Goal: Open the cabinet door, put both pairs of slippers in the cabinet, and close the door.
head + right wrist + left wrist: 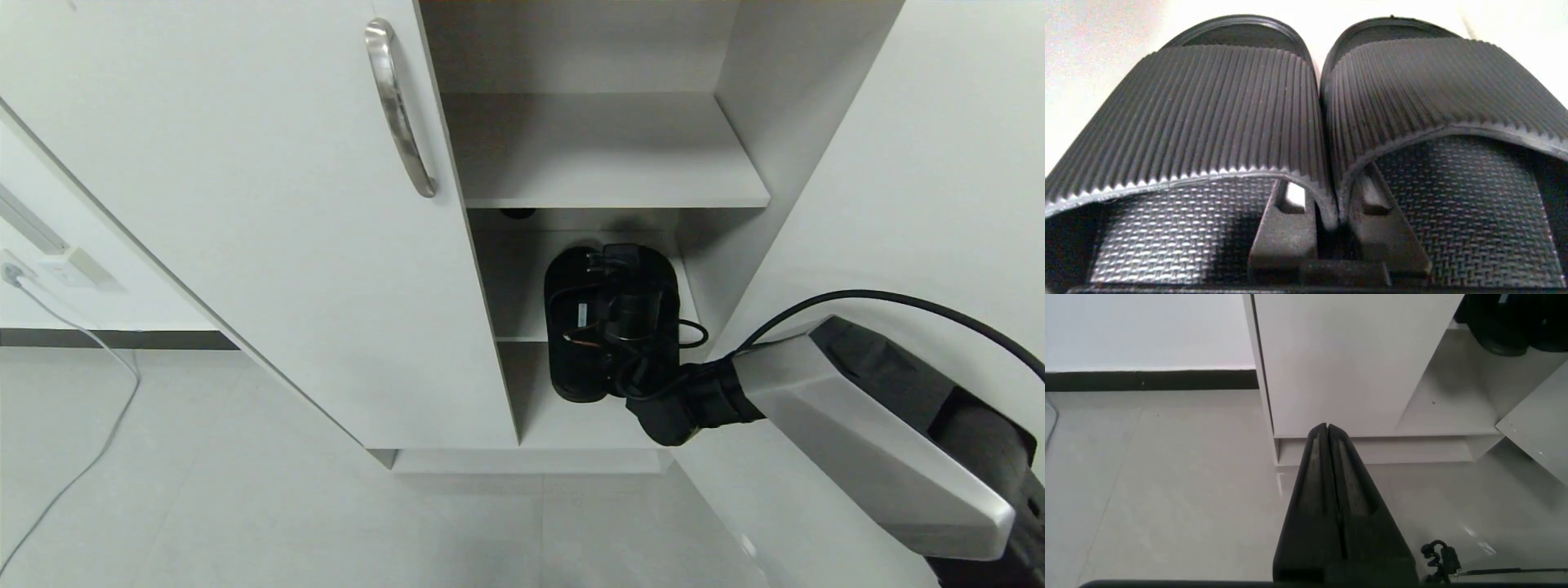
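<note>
A pair of black ribbed slippers (575, 335) lies side by side in the open white cabinet (784, 139), at its lower shelf level. My right gripper (620, 302) is over them. In the right wrist view one finger (1286, 237) sits under the strap of one slipper (1200, 114) and the other finger under the strap of the second slipper (1445, 90), clamping their inner edges together. The left gripper (1327, 457) is shut and empty, low above the floor in front of the cabinet base. The slippers' dark ends (1515, 327) show past it.
The cabinet door (245, 204) stands open to the left, with a curved metal handle (397, 106). An empty shelf (604, 147) is above the slippers. A wall socket (69, 268) and its cable (114, 408) are at the far left above pale floor tiles.
</note>
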Robot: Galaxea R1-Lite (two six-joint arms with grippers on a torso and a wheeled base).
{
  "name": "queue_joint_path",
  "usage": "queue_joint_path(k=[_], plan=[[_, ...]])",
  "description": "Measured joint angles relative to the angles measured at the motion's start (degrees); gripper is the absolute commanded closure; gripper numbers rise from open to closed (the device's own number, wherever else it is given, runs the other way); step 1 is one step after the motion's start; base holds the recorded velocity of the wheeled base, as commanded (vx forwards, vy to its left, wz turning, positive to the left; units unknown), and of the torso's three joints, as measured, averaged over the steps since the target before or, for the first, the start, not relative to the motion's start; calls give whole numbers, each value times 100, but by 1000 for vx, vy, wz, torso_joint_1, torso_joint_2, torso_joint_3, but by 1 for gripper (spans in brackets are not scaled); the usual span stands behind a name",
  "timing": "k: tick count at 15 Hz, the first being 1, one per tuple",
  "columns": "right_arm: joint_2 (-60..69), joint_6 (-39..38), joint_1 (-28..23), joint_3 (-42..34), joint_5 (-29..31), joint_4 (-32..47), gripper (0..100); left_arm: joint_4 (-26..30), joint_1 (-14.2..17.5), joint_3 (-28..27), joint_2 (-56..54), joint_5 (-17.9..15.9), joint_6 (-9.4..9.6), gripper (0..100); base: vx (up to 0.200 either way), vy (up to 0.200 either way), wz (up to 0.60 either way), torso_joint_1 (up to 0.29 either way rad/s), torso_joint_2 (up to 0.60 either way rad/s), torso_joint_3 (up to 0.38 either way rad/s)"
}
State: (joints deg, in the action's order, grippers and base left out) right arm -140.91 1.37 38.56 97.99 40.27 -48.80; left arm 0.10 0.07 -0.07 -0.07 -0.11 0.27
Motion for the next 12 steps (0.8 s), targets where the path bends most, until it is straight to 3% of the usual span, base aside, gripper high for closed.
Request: queue_joint_path(k=[3,12], plan=[[-195,0,-91,711,0,358,100,0,0,0,0,16,0,100,0,0,0,0,0,0],[-440,-2,-332,1379,-176,758,100,0,0,2,0,18,0,100,0,0,0,0,0,0]])
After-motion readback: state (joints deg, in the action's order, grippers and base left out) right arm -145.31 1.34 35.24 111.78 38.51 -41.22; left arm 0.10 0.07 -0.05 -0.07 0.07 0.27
